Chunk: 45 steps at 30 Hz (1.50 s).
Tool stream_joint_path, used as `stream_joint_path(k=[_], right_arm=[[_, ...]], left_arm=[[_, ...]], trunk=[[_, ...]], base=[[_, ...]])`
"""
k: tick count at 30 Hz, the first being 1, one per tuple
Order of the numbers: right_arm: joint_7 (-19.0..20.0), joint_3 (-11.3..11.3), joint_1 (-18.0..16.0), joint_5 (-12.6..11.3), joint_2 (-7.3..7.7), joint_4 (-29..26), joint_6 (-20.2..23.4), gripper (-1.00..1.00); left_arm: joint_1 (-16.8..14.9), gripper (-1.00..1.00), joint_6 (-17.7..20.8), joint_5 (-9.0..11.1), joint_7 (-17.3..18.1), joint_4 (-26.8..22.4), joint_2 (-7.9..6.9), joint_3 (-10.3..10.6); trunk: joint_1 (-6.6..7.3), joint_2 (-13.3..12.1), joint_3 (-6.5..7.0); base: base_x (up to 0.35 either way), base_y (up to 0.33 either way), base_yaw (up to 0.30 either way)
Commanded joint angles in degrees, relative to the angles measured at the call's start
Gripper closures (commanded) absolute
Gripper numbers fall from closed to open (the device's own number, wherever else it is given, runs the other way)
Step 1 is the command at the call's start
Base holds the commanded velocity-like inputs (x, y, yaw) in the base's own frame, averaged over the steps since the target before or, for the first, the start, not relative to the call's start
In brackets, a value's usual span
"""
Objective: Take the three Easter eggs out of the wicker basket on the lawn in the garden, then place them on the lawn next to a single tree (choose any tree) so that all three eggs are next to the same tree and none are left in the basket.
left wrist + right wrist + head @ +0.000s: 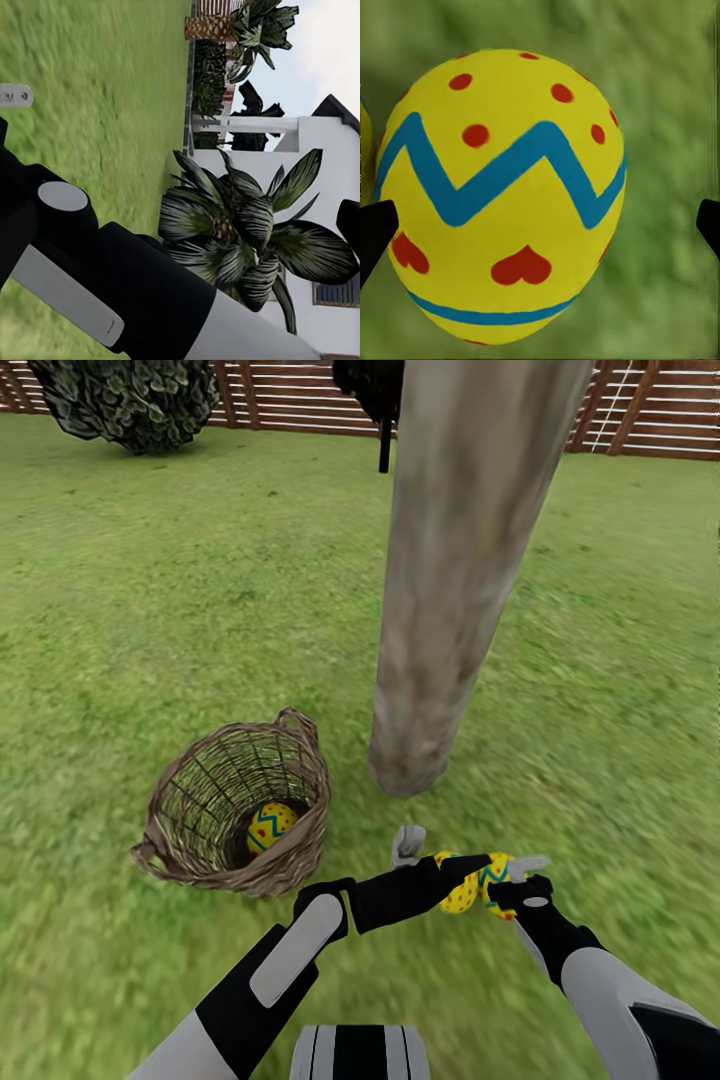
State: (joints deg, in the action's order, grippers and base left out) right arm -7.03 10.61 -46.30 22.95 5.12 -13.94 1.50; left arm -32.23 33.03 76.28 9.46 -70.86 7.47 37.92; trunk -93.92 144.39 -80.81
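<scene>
With two Easter eggs (pixel 478 882) low by the tree (pixel 450 580), the right gripper (pixel 520 880) stands wide around one, the left gripper's (pixel 415 850) fingers unreadable, so a careless nudge may roll them away

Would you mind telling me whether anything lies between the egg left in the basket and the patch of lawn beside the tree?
Only the wicker basket's own wall: the egg sits inside it. Beyond the rim, bare lawn runs to the tree base. The left gripper is near there, above the grass.
</scene>
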Motion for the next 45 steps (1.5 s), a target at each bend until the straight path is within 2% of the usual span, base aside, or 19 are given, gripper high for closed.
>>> stream_joint_path(k=[1, 6, 10, 14, 17, 22, 25, 28, 32, 34, 36, 41, 42, 44, 45], right_arm=[[0.0, 0.3, 0.0, 0.5, -0.01, 0.0, 0.1, -1.0], [0.3, 0.3, 0.0, 0.5, 0.03, -0.8, -0.3, -1.0], [0.5, 0.4, 0.4, 0.3, -0.06, -8.1, 0.4, -1.0], [1.3, 0.6, 0.6, 0.0, 0.17, -11.3, 2.4, -1.0], [6.1, 0.7, 0.7, -0.1, 0.56, -12.5, 5.8, -1.0], [11.7, 0.7, 0.7, -0.1, 1.64, -14.1, 9.2, -1.0], [15.1, 0.7, 0.7, -0.1, 2.32, -14.3, 10.2, -1.0], [20.6, 0.7, 0.7, -0.1, 3.43, -14.3, 11.0, -1.0], [26.3, 0.7, 0.7, -0.1, 4.21, -14.4, 13.3, -1.0], [32.6, 0.7, 0.7, -0.1, 4.4, -14.4, 15.4, -1.0], [37.6, 0.7, 0.7, 0.0, 4.83, -14.4, 17.2, -1.0], [47.1, 0.7, 0.7, -0.1, 6.04, -14.5, 17.8, -1.0], [50.4, 0.7, 0.7, -0.1, 6.28, -14.6, 17.9, -1.0], [52.3, 0.7, 0.7, -0.1, 6.33, -14.6, 18.0, -1.0], [53.0, 0.7, 0.7, -0.1, 6.29, -14.6, 18.0, -1.0]], left_arm=[[0.0, -1.0, 0.2, 0.2, 0.1, 0.0, 0.01, 0.0], [0.0, -1.0, 0.2, 0.2, 0.0, 0.3, 0.01, -0.1], [0.0, -1.0, 0.2, 0.2, 0.0, 0.3, 0.01, -0.2], [0.0, -1.0, 0.2, 0.2, -0.1, 0.2, -0.06, -0.4], [0.0, -1.0, 0.3, 0.2, -0.1, 0.0, -0.15, -0.4], [0.0, -1.0, 0.4, 0.2, -0.1, -0.1, -0.42, -0.5], [0.0, -1.0, 0.5, 0.2, 0.0, -0.2, -0.54, -0.5], [0.0, -1.0, 0.6, 0.2, 0.0, -0.2, -0.73, -0.8], [0.0, -1.0, 1.0, 0.2, 0.0, -0.2, -0.85, -3.3], [0.0, -1.0, 1.2, 0.1, 0.1, -0.1, -1.01, -5.5], [0.0, -1.0, 1.3, 0.1, 0.1, -0.1, -1.76, -6.8], [0.0, -1.0, 1.3, 0.1, 0.2, -0.2, -3.18, -9.1], [0.0, -1.0, 1.3, 0.1, 0.2, -0.4, -3.57, -9.9], [0.0, -1.0, 1.3, 0.0, 0.1, -0.8, -3.87, -10.5], [-0.1, -1.0, 1.3, 0.0, 0.1, -0.9, -4.71, -11.1]], trunk=[[0.03, 0.0, 0.2], [0.16, -0.1, 1.3], [0.26, -0.1, 2.19], [0.37, -0.2, 3.08], [0.44, -0.2, 3.74], [0.57, -0.3, 4.85], [0.65, -0.3, 5.51], [0.73, -0.4, 6.18], [0.83, -0.4, 7.06], [0.88, -0.4, 7.51], [0.93, -0.5, 7.95], [1.06, -0.5, 9.06], [1.09, -0.6, 9.28], [1.14, -0.6, 9.72], [1.17, -0.6, 9.94]], base=[[0.0, 0.0, 0.0], [0.0, 0.0, 0.0], [0.0, 0.0, 0.0], [-0.026, 0.0, 0.0], [-0.276, 0.0, 0.0], [-0.334, 0.0, 0.0], [-0.344, 0.0, 0.0], [-0.344, 0.0, 0.0], [-0.283, 0.0, 0.0], [-0.045, 0.0, 0.0], [-0.01, 0.0, 0.0], [-0.002, 0.0, 0.0], [0.0, 0.0, 0.0], [0.0, 0.0, 0.0], [0.0, 0.0, 0.0]])
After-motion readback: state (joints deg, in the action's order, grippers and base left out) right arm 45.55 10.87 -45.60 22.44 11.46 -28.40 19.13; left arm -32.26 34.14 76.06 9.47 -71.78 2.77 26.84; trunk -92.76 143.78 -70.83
